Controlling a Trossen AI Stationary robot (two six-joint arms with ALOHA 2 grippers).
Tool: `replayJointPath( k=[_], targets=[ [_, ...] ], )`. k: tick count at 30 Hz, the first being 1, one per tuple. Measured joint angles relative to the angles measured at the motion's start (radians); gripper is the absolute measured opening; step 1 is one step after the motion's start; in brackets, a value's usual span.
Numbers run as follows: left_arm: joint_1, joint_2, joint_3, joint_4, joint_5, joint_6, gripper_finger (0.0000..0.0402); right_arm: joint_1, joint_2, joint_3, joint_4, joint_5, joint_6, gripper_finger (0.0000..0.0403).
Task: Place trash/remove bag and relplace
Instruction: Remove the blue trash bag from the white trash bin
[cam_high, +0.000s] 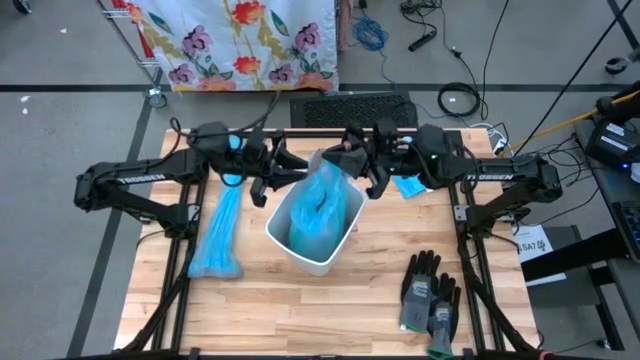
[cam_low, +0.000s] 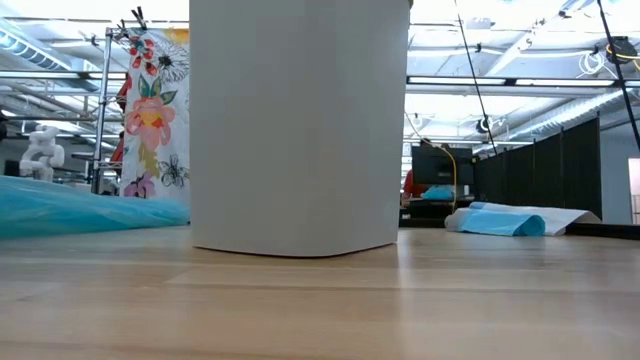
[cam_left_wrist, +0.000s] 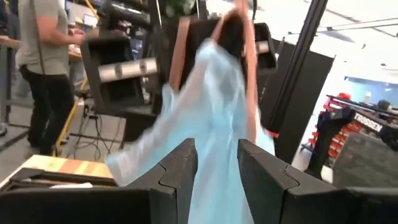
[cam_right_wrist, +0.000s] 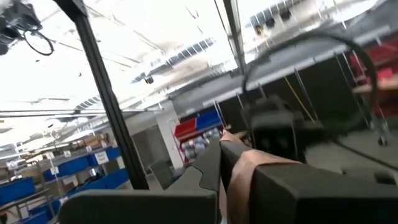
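A white bin (cam_high: 340, 245) stands mid-table, and the low view shows its wall (cam_low: 300, 125). A thin blue bag (cam_high: 322, 195) rises out of the bin, pulled up toward the far side. My right gripper (cam_high: 352, 163) is shut on the bag's top above the bin's far rim. My left gripper (cam_high: 285, 180) is just left of the bag, and the film is just beyond its fingertips (cam_left_wrist: 217, 152). No trash shows in any view. My left gripper is part open and empty, with a stretch of the bag (cam_left_wrist: 216, 180), below its top, just beyond its two fingers. It comes in about level from the table's left. The film runs up from there to the other gripper. My right gripper pinches the bag's top end (cam_left_wrist: 231, 46) between its shut fingers, as the left wrist view shows; its own wrist view shows no film. The bag hangs below it, spreading down into the bin, with its lower part still inside.
A second blue bag (cam_high: 220, 235) lies flat on the table left of the bin. A pair of grey-black gloves (cam_high: 430, 292) lies near the front right. A blue-and-white packet (cam_high: 407, 185) lies right of the bin. A person (cam_left_wrist: 40, 68) stands beyond the table.
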Motion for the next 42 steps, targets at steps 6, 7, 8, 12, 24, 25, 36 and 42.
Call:
replayJointPath(
  k=[6,7,8,12,24,25,36,42],
  targets=[
    [-0.002,0.060,0.001,-0.047,0.076,-0.008,0.0122,0.000,-0.002,0.000,0.063,0.000,-0.056,0.0000],
    [-0.004,0.069,0.000,-0.055,0.089,-0.009,0.0122,0.000,-0.003,0.000,0.064,0.000,-0.058,0.0000],
    [-0.004,0.073,0.000,-0.053,0.099,-0.015,0.0122,0.000,-0.003,0.000,0.063,0.000,-0.055,0.0000],
    [-0.004,0.070,-0.001,0.003,0.101,-0.031,0.0122,0.000,-0.003,0.000,0.018,0.001,-0.038,0.0000],
    [0.044,-0.043,0.001,0.020,0.094,0.116,0.0122,0.013,-0.002,0.000,0.001,0.000,-0.035,0.0000],
    [0.043,-0.042,0.001,0.020,0.091,0.135,0.0122,0.013,-0.002,0.000,-0.001,0.000,-0.035,0.0000],
    [0.043,-0.027,-0.001,0.052,0.052,0.185,0.0009,0.024,-0.002,0.000,-0.001,0.001,-0.013,0.0000],
    [0.042,-0.027,-0.001,0.082,0.070,0.186,0.0004,0.026,-0.002,0.000,-0.001,0.001,-0.016,0.0000]
  ],
)
